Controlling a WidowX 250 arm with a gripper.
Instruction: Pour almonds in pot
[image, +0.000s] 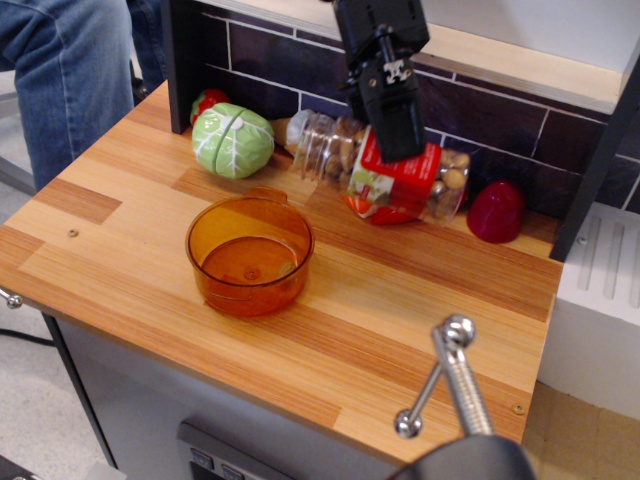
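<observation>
Wooden tabletop (400, 300) fills the frame, where we see the orange pot (249, 256) at centre left. Above it to the right, the tool (392, 125) pinches the tipped jar of almonds (385, 172).

Came down from the top of the view as one black arm (375, 25), pointing toward the wooden table. Ended in a black gripper (395, 140) with a small white mark on its front. Had its fingers (392, 125) closed around the middle of a clear jar (385, 170) lying almost on its side. Held it up in the air, tipped with its open end to the left.
</observation>
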